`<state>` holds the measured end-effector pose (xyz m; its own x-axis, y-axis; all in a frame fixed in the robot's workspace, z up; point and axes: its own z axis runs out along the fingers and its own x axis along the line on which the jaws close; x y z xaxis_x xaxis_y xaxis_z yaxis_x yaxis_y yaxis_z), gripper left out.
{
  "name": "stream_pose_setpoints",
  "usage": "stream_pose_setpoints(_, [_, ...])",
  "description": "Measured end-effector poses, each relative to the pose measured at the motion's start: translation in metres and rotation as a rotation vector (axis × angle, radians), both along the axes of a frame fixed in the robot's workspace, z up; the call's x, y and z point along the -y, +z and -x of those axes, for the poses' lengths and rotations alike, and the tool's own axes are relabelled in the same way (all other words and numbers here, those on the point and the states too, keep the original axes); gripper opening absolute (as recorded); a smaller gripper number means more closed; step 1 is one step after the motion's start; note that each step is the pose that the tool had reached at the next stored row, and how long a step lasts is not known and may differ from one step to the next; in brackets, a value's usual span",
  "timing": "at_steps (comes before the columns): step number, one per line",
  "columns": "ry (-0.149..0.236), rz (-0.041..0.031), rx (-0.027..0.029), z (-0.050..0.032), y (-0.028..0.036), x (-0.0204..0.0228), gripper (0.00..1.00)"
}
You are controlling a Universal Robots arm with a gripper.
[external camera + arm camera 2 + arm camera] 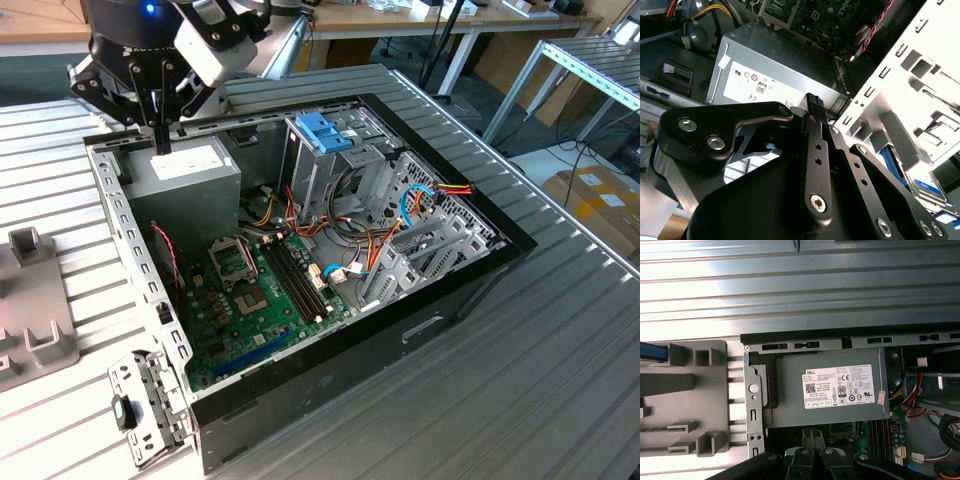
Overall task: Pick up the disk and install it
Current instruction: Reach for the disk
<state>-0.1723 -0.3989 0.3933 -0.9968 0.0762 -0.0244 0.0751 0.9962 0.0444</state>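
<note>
Black end effector (813, 104) with silver screws (818, 202)

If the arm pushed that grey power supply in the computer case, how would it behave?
The power supply is a sheet-metal box, so probably rigid and heavy for its size. It sits tucked into a corner of the computer case, so it likely wouldn't slide.

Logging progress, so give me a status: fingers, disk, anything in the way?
Fingers shut, empty, above the power supply. Disk in the grey holder outside the case, untouched. Case side rail stands between them.
</note>
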Motion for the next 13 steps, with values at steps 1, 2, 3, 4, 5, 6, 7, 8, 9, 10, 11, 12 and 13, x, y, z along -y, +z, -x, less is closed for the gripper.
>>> stream_pose_setpoints(1, [0.0,0.0,0.0,0.0004,0.0,0.0,0.11])
stream_pose_setpoints(2, [0.0,0.0,0.0,0.0008,0.0,0.0,0.11])
stream_pose_setpoints(3, [0.0,0.0,0.0,0.001,0.0,0.0,0.11])
stream_pose_setpoints(4, [0.0,0.0,0.0,0.0013,0.0,0.0,0.11])
stream_pose_setpoints(5, [0.0,0.0,0.0,0.0015,0.0,0.0,0.11])
stream_pose_setpoints(6, [0.0,0.0,0.0,0.002,0.0,0.0,0.11])
stream_pose_setpoints(7, [0.0,0.0,0.0,0.0022,0.0,0.0,0.11])
stream_pose_setpoints(8, [0.0,0.0,0.0,0.0025,0.0,0.0,0.11])
stream_pose_setpoints(9, [0.0,0.0,0.0,0.0029,0.0,0.0,0.11])
stream_pose_setpoints(10, [0.0,0.0,0.0,0.0034,0.0,0.0,0.11])
stream_pose_setpoints(11, [0.0,0.0,0.0,0.0037,0.0,0.0,0.11])
stream_pose_setpoints(12, [0.0,0.0,0.0,0.0041,0.0,0.0,0.11])
stream_pose_setpoints(13, [0.0,0.0,0.0,0.0043,0.0,0.0,0.11])
